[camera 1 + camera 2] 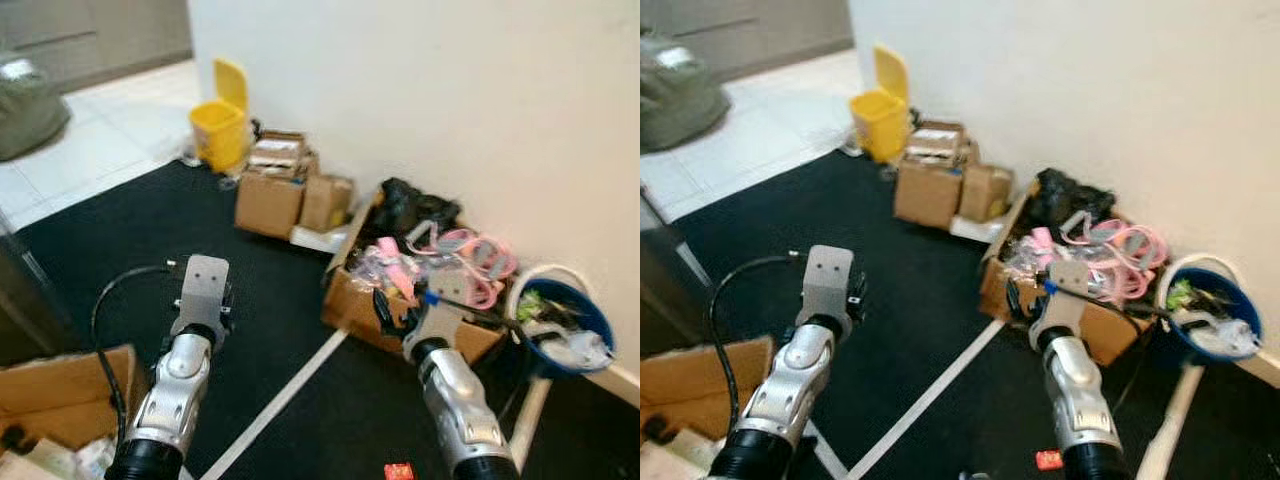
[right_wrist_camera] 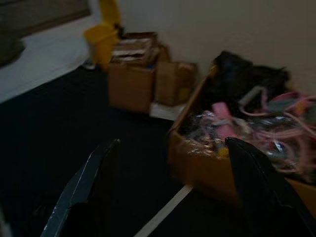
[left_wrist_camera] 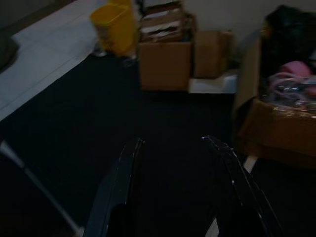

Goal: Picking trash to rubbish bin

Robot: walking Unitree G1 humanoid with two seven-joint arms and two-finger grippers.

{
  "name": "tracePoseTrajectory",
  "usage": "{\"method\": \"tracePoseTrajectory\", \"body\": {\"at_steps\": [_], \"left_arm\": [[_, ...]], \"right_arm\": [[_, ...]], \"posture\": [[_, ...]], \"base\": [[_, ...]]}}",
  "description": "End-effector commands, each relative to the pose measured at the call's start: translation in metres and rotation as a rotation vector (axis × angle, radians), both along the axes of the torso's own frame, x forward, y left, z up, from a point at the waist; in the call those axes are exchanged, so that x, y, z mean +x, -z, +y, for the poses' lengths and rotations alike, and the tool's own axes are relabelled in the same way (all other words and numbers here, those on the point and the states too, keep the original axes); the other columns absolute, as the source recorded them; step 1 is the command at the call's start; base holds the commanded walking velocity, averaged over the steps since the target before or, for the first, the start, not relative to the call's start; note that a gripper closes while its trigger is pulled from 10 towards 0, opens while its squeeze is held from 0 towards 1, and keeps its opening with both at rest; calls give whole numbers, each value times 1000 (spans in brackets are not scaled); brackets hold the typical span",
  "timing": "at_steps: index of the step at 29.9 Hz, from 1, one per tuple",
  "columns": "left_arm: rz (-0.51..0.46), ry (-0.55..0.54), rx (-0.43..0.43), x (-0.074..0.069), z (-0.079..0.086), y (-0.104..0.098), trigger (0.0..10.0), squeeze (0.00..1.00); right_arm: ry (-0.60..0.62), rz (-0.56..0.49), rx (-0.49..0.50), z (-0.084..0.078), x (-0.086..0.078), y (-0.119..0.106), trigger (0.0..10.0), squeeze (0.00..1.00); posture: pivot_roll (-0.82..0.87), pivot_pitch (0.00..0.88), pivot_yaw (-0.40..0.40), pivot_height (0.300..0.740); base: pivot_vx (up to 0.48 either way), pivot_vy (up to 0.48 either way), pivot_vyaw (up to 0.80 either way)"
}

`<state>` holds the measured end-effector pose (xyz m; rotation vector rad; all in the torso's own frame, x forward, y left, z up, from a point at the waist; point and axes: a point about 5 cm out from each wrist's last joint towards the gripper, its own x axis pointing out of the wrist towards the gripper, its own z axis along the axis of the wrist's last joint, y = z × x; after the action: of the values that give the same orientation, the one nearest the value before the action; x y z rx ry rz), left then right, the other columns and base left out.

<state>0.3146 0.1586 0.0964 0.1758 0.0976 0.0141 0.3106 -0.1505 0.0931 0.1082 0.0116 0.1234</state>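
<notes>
Our left gripper [image 3: 173, 187] and right gripper [image 2: 173, 190] are wide open and hold nothing; the yellow plastic rubbish bin [image 1: 222, 128] stands far ahead by the wall.

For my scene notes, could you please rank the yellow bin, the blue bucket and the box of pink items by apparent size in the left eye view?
1. Box of pink items
2. Blue bucket
3. Yellow bin, though it stands farther from the camera, so its rank is unsure.
</notes>
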Motion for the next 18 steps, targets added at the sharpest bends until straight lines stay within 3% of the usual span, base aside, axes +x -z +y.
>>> {"method": "tracePoseTrajectory", "body": {"at_steps": [1, 18], "left_arm": [[7, -11, 7, -2, 3, 2, 10000, 0], [-14, -26, 37, 5, 15, -6, 10000, 0]], "right_arm": [[-8, 30, 21, 4, -1, 6, 10000, 0], [-15, 45, 48, 15, 2, 8, 10000, 0]], "posture": [[-24, 143, -29, 740], [3, 135, -17, 740]], "base": [[0, 0, -688], [0, 0, -688]]}}
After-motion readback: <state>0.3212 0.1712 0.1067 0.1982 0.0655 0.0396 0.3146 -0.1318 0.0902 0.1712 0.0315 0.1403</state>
